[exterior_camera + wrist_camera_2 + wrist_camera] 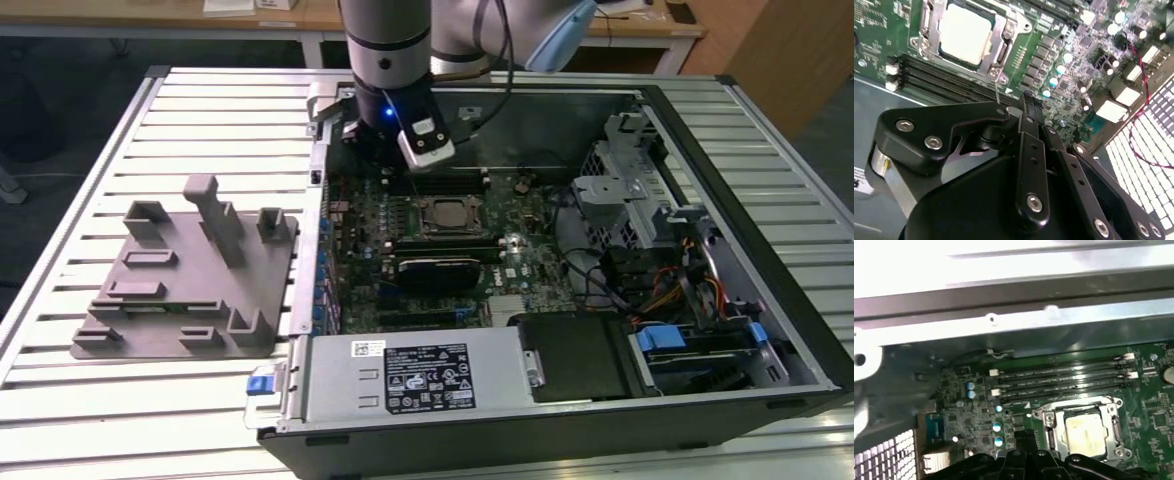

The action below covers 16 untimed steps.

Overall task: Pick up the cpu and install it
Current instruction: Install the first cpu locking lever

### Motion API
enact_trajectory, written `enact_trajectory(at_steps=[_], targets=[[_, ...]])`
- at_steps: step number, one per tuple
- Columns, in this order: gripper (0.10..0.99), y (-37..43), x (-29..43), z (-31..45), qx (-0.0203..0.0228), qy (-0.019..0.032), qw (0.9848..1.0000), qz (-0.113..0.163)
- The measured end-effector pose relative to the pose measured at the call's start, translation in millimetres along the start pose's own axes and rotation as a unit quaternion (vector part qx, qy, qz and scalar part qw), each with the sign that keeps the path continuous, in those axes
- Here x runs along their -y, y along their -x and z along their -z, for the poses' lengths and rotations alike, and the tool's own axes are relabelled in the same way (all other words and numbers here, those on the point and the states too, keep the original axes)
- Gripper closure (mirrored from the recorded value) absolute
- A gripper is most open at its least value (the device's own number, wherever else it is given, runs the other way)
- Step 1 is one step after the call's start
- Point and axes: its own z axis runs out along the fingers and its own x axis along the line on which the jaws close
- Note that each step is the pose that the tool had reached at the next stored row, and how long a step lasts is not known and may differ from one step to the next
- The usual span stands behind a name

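The cpu (445, 213) is a flat square chip with a silver metal top. It lies inside the socket frame (412, 213) on the green motherboard of an open computer case. Both wrist views show the cpu (965, 32) (1085, 432) sitting flat in the frame. My gripper (396, 165) hangs above the board just left of the socket, by the ends of the memory slots (1064, 377). Its black fingers (1029, 107) are pressed together and shut, with nothing visible between them. A thin metal socket lever (997, 90) stands up next to the fingers; I cannot tell whether it touches them.
A grey plastic tray with upright posts (187, 280) sits on the slatted table at the exterior view's left. In the case, a power supply (414, 375) fills the near side, and a drive cage (641, 190) with cables (687, 290) is at the right.
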Motion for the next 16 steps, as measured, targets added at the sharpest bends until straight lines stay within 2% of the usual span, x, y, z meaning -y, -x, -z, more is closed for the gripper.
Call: enact_trajectory(at_steps=[2,3,6,7,8,12,16], targets=[[0.98,-2.5,0.4,0.0,-0.001,0.0078,1.0,-0.001],[0.98,-3.1,0.5,-0.1,-0.002,0.0148,0.9999,-0.001],[0.98,-3.6,0.7,-0.3,-0.0054,0.0421,0.9991,-0.002],[0.98,-3.7,0.8,-0.3,-0.0064,0.0497,0.9987,-0.003],[0.98,-3.7,0.8,-0.4,-0.0069,0.0537,0.9985,-0.003],[0.98,-2.3,0.6,-0.7,-0.0072,0.0557,0.9984,-0.003],[0.98,6.0,-0.4,-1.3,-0.0072,0.0556,0.9984,-0.003]])
